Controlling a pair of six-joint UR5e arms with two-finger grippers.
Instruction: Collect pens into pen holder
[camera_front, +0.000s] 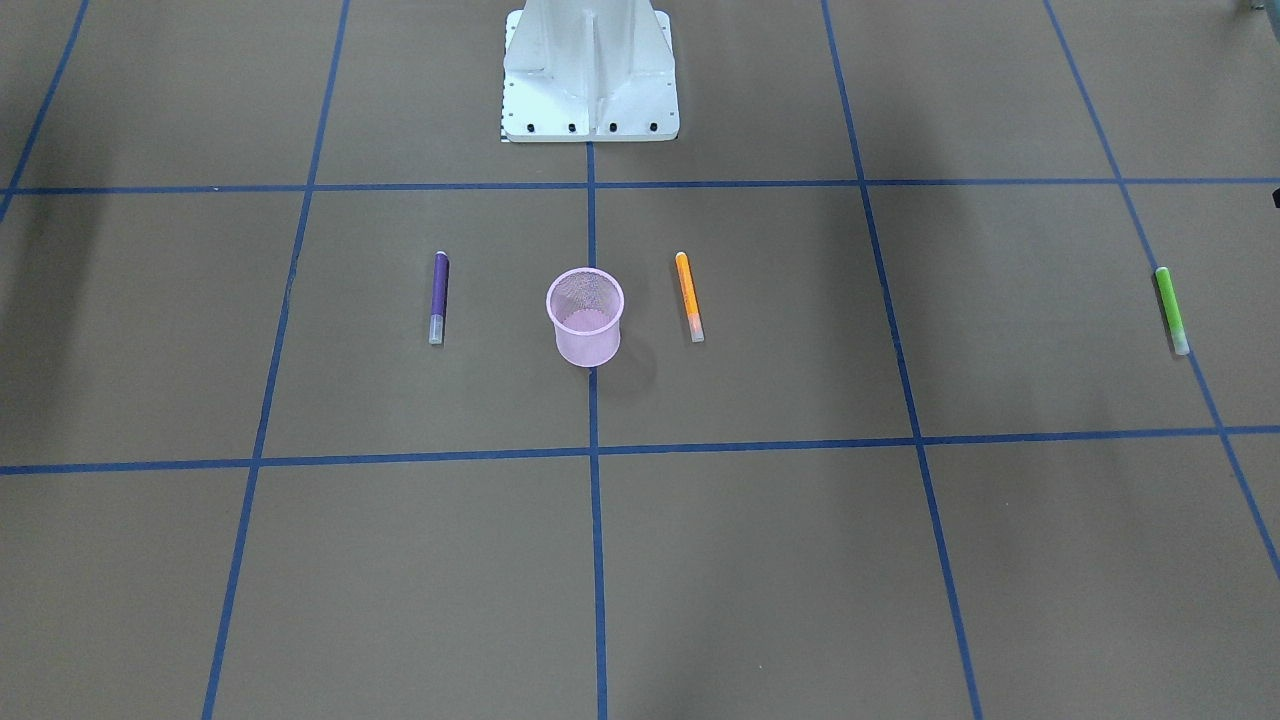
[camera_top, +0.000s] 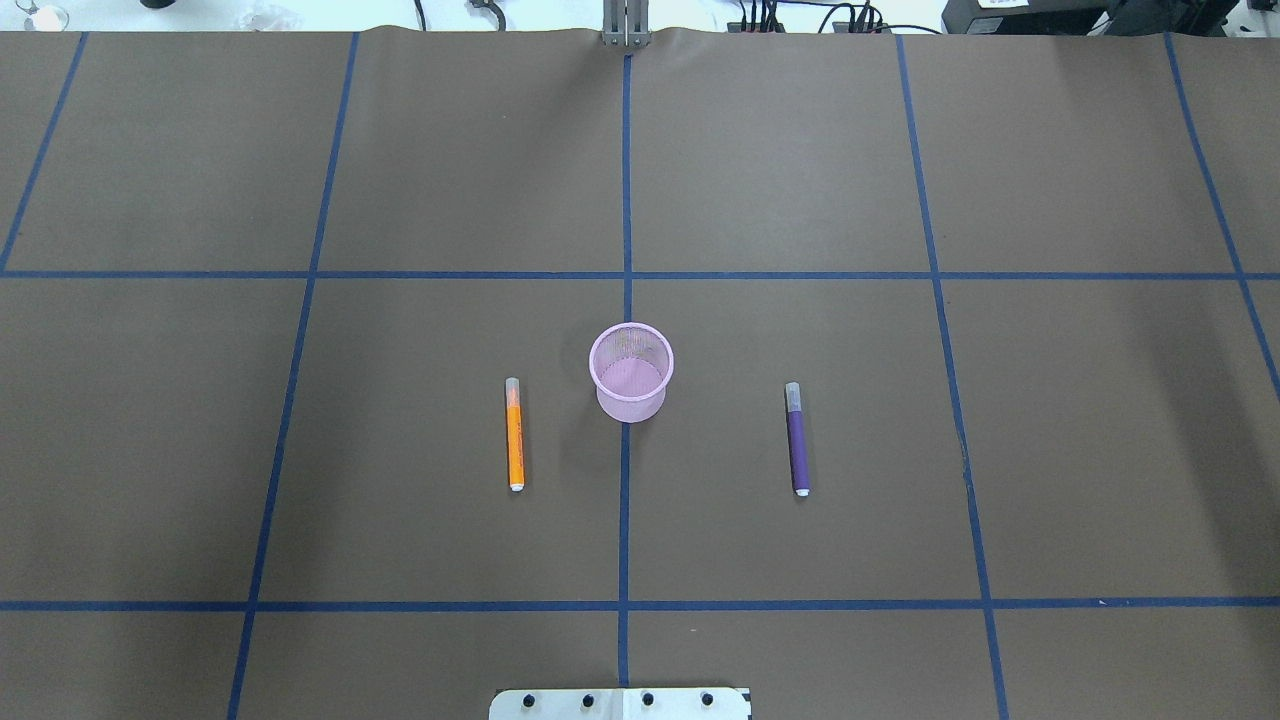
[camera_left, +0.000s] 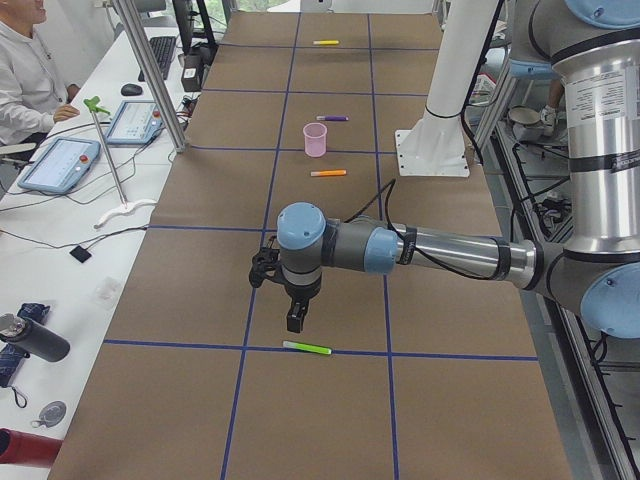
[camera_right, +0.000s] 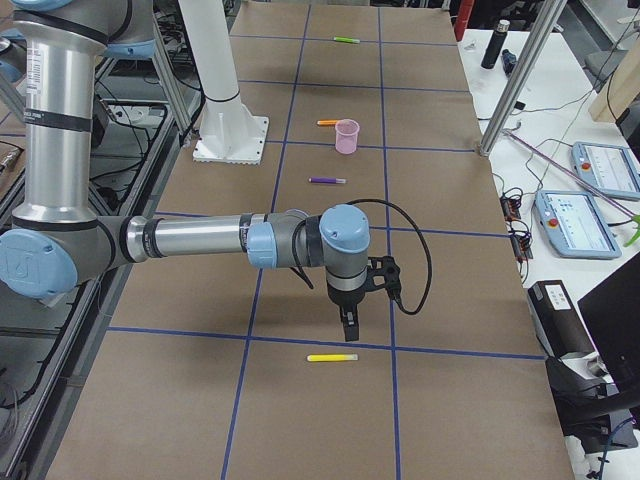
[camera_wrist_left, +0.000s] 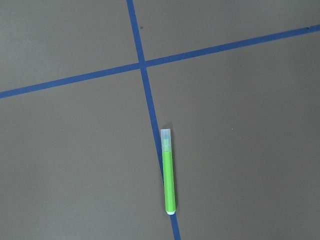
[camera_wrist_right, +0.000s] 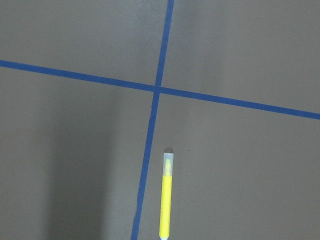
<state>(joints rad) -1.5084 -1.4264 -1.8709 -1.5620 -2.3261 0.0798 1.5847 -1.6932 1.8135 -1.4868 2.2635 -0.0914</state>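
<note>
The pink mesh pen holder (camera_top: 631, 371) stands upright at the table's middle and looks empty. An orange pen (camera_top: 515, 435) lies to its left and a purple pen (camera_top: 797, 440) to its right, both apart from it. A green pen (camera_wrist_left: 168, 172) lies on a blue tape line far out on the left; my left gripper (camera_left: 295, 320) hangs high above and beside it. A yellow pen (camera_wrist_right: 166, 200) lies far out on the right; my right gripper (camera_right: 348, 328) hangs high above it. Neither gripper holds anything that I can see, and I cannot tell whether either is open or shut.
The white robot base (camera_front: 590, 70) stands at the table's near edge, nearer than the holder. Blue tape lines grid the brown table. Metal poles (camera_left: 150, 75) and desks with tablets (camera_right: 585, 220) line the far side, where a seated person (camera_left: 25, 75) shows.
</note>
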